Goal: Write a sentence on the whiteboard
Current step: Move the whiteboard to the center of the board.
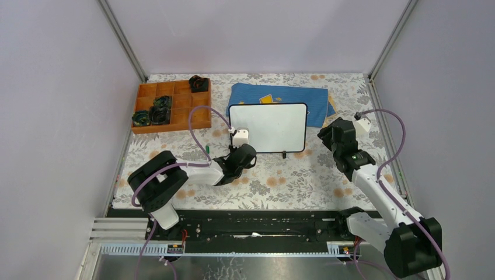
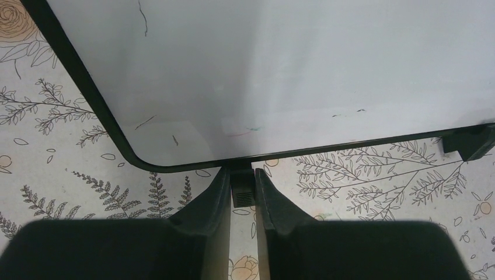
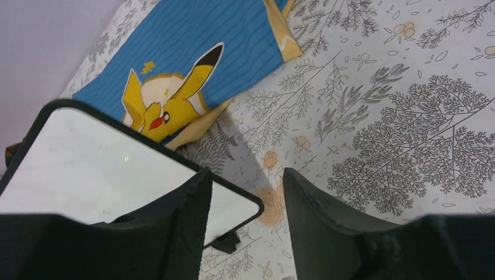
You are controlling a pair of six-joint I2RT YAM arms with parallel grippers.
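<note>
The whiteboard [image 1: 268,127] lies on the flowered table cover, glossy white with a thin black rim. No sentence shows on it, only a few faint smudges [image 2: 245,129]. My left gripper [image 1: 240,149] is at the board's near left edge. In the left wrist view [image 2: 240,175] its fingers press on both sides of a small black foot [image 2: 243,189] under the rim. My right gripper [image 1: 324,136] hovers by the board's right side. It stands open [image 3: 245,182], with the board's near right corner [image 3: 248,201] below and between its fingers.
An orange compartment tray [image 1: 175,125] with dark objects stands at the back left. A blue cloth [image 1: 292,93] with a yellow cartoon print [image 3: 157,105] lies behind the board. A small green-tipped object [image 1: 208,149] lies left of my left gripper. A second black foot [image 1: 284,154] sticks out from the near edge.
</note>
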